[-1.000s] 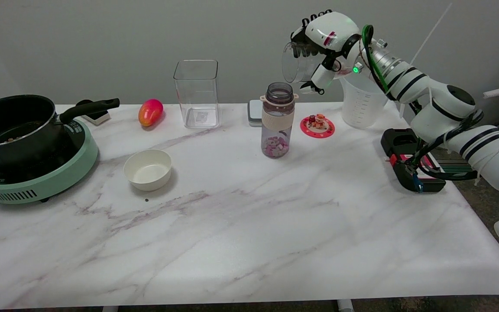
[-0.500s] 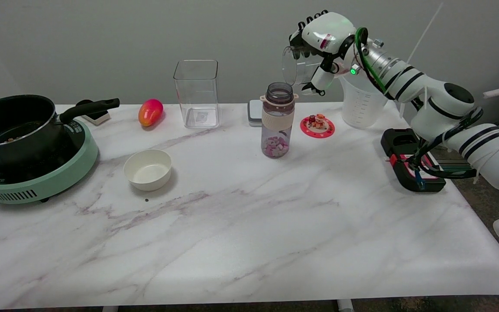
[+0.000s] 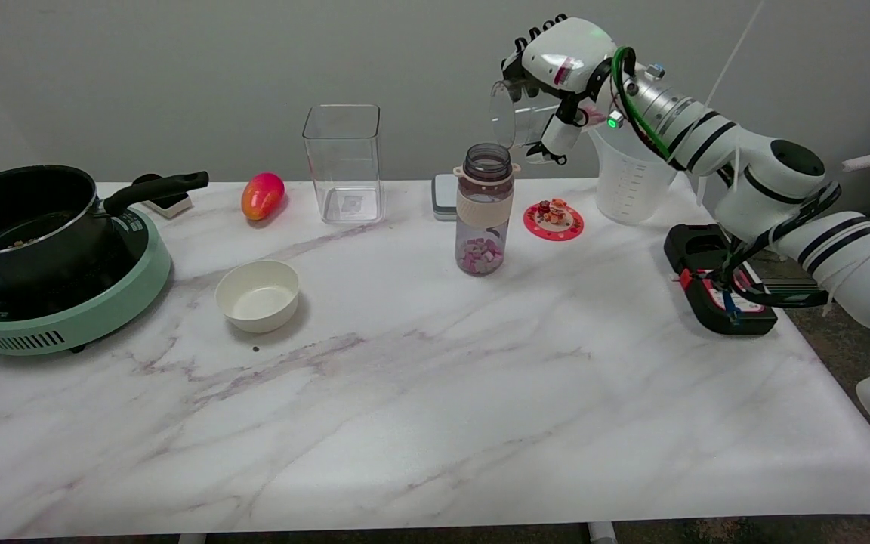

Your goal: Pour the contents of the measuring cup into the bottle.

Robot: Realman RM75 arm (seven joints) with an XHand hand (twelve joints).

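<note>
**Ann:** Measuring cup (image 3: 514, 113) up in the air, tipped right over on its side, mouth facing left, just above and a touch right of the bottle (image 3: 485, 209). The robot hand (image 3: 556, 72) has its fingers wrapped round the cup's far end, a firm hold by the look of it.

**Bo:** And the bottle's standing upright on the bench (image 3: 435, 378), lid off, pink and purple bits (image 3: 480, 255) sitting in the bottom. I can see pink bits still inside the clear cup, so my guess is the pour isn't close to done.

**Ann:** Could be. With bits still in there, the trick is to bring the cup's lip squarely over that narrow neck. Right now the lip looks slightly off to the right of the opening, though from this angle I can't be sure of depth.

**Bo:** Agreed. Nudge left, tilt a little further, slowly, and keep the rim close above the mouth without knocking it. That bottle is tall and slim; one bump and it topples.

**Ann:** Watch the big jug (image 3: 629, 185) behind the wrist too, and the little red coaster (image 3: 553, 219) just right of the bottle.
</note>
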